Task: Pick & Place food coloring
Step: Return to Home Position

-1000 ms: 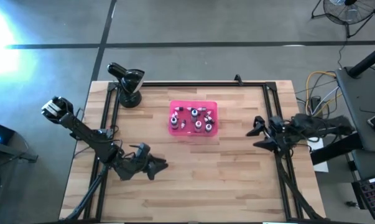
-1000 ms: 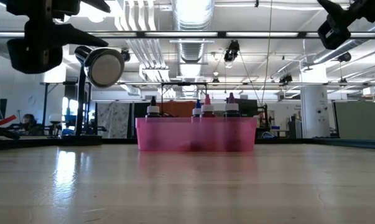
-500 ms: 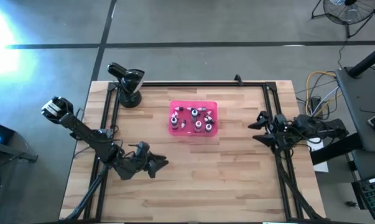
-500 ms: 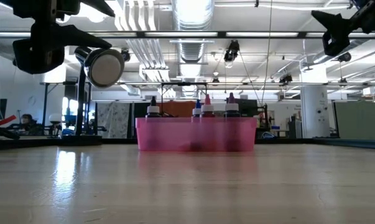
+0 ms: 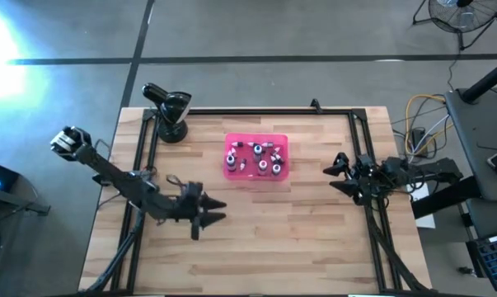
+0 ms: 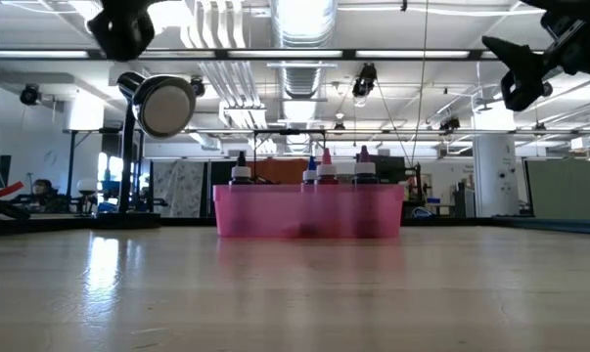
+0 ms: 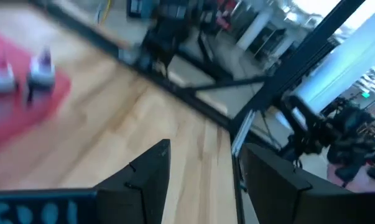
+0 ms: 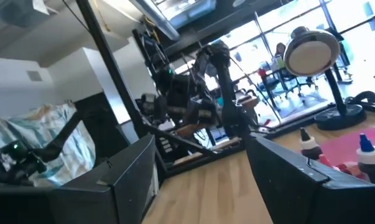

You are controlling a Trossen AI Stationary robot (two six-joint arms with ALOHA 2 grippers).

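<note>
A pink tray (image 5: pixel 256 168) sits in the middle of the wooden table, toward its far side. Several small food coloring bottles (image 5: pixel 259 157) stand inside it, and their pale caps (image 6: pixel 326 170) stick up above its rim (image 6: pixel 309 192). My left gripper (image 5: pixel 213 211) hangs open and empty above the table, near-left of the tray; it also shows in the left wrist view (image 7: pixel 206 180). My right gripper (image 5: pixel 337 173) is open and empty above the table's right side, to the right of the tray; it also shows in the right wrist view (image 8: pixel 203 168).
A black desk lamp (image 5: pixel 170 111) stands at the table's far left corner. A black frame rail (image 5: pixel 256 111) runs along the far edge, with more rails down both sides. Bare wood (image 5: pixel 264 247) lies near of the tray. Cables (image 5: pixel 421 115) lie off the right edge.
My left gripper has risen, rolled about its own axis and shifted a little toward the tray. My right gripper has sunk lower at the table's right side. Both stay open. The tray and bottles have not moved.
</note>
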